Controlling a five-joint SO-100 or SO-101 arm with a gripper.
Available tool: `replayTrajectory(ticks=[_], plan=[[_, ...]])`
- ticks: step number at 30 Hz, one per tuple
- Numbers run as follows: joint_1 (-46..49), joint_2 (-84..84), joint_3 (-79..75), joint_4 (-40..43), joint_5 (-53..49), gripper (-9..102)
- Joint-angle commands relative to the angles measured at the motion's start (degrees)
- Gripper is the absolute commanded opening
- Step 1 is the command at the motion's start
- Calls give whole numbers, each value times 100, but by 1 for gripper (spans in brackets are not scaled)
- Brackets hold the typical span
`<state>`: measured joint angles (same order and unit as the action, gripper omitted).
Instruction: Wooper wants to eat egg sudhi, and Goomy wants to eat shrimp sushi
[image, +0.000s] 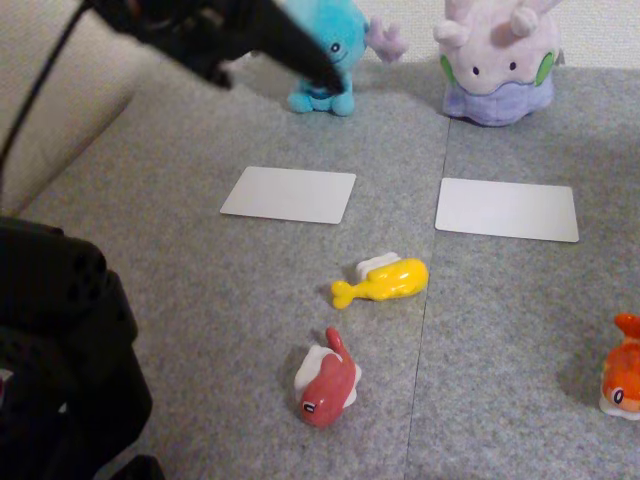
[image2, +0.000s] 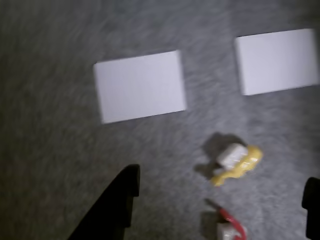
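a home floor: grey carpet tiles (image: 500, 330), a beige sofa (image: 60, 90).

Grey carpet tiles (image: 200, 300) with a seam, beige sofa (image: 60, 90) at left, white wall (image: 600, 30) behind.

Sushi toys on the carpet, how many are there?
3: egg sudhi in the middle, a dark red one just below it, shrimp sushi at the right edge.
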<state>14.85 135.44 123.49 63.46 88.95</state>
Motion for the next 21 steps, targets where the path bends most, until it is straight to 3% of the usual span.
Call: replayTrajectory(ticks=[1, 12, 21], plan=[[378, -26, -360, -79, 26, 38], [413, -1072, -352, -79, 606, 38], [1160, -2452, -378, -378, 1028, 38]])
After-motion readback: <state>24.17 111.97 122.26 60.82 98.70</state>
